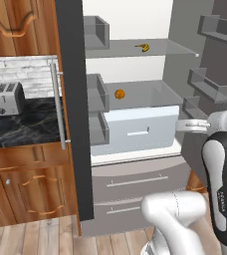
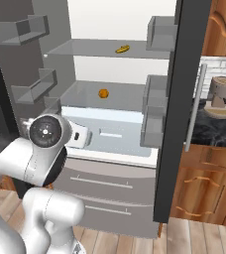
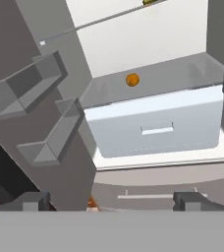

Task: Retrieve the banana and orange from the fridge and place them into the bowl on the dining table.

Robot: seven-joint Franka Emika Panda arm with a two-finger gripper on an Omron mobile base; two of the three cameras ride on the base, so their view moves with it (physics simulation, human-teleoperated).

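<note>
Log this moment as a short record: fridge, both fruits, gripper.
fridge: doors open, drawers shut
banana: on the upper shelf, toward the back
orange: on the lower shelf, above the white drawer
gripper: open, empty, outside the fridge, aimed in toward the orange
fruit moved: none yet

fridge [image 1: 135, 184]: matt grey metal | shelves [image 1: 150, 49]: translucent grey | toaster [image 1: 7, 98]: brushed metal | floor [image 1: 36, 236]: wood planks
</note>
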